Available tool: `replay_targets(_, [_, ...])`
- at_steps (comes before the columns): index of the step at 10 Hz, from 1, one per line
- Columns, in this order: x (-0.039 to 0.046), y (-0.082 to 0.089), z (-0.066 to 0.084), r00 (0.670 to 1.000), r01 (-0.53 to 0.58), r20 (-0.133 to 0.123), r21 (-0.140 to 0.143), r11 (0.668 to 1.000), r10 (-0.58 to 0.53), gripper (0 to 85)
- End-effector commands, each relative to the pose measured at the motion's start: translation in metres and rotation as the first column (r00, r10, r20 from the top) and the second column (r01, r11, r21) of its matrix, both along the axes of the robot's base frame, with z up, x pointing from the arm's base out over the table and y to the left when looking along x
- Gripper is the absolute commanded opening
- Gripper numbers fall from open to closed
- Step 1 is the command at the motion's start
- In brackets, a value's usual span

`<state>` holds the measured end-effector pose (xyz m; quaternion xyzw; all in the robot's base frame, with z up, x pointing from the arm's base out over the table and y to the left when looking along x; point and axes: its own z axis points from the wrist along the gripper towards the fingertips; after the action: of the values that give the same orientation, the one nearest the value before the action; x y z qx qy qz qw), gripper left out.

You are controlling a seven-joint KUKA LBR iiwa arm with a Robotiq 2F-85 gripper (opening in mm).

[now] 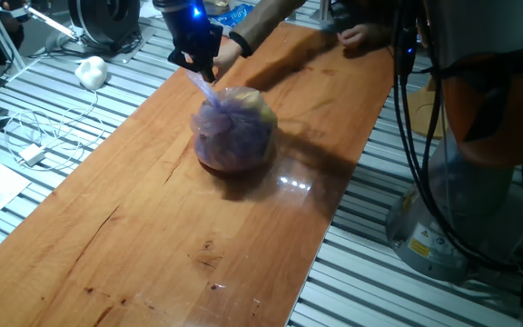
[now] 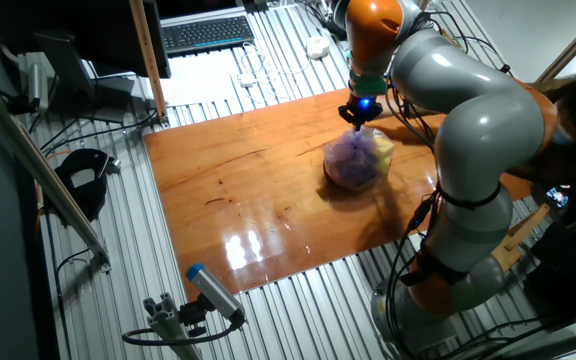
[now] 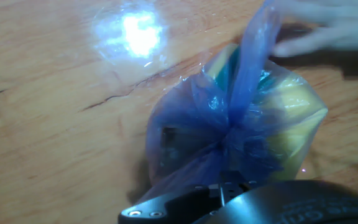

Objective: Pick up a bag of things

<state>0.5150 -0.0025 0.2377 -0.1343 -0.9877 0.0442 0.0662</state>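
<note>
One bag (image 1: 234,132) sits mid-table (image 1: 134,227) in one fixed view, its twisted top drawn up to the gripper (image 1: 205,71), apparently pinched there as the easiest handle. A person's hand (image 1: 228,50) hovers just behind, close enough to interfere.

From the other fixed view the gripper (image 2: 359,118) meets the bag (image 2: 356,160) from above.

Hand view: the bag (image 3: 235,134) fills only part of the frame; the fingers' opening cannot be told.

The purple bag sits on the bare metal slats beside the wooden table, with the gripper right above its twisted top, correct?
Not quite. The purple bag sits on the wooden table itself, as both fixed views show. The gripper is right above its twisted top.
</note>
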Motion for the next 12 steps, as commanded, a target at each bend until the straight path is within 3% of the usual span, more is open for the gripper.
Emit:
replay_targets(1, [0.0, 0.0, 0.0, 1.0, 0.006, 0.002, -0.004, 1.0, -0.006, 0.0])
replay_targets(6, [0.0, 0.0, 0.0, 1.0, 0.028, 0.01, -0.023, 0.999, -0.028, 0.0])
replay_targets(7, [0.0, 0.0, 0.0, 0.999, 0.046, 0.011, -0.053, 0.998, -0.046, 17.0])
replay_targets(9, [0.0006, -0.003, -0.001, 0.999, 0.038, 0.022, -0.064, 0.997, -0.037, 51.0])
replay_targets(11, [0.0045, -0.028, -0.01, 0.999, 0.018, 0.028, -0.041, 0.999, -0.017, 51.0])
replay_targets(12, [0.0061, -0.034, -0.013, 0.999, 0.01, 0.036, -0.054, 0.999, -0.008, 51.0])
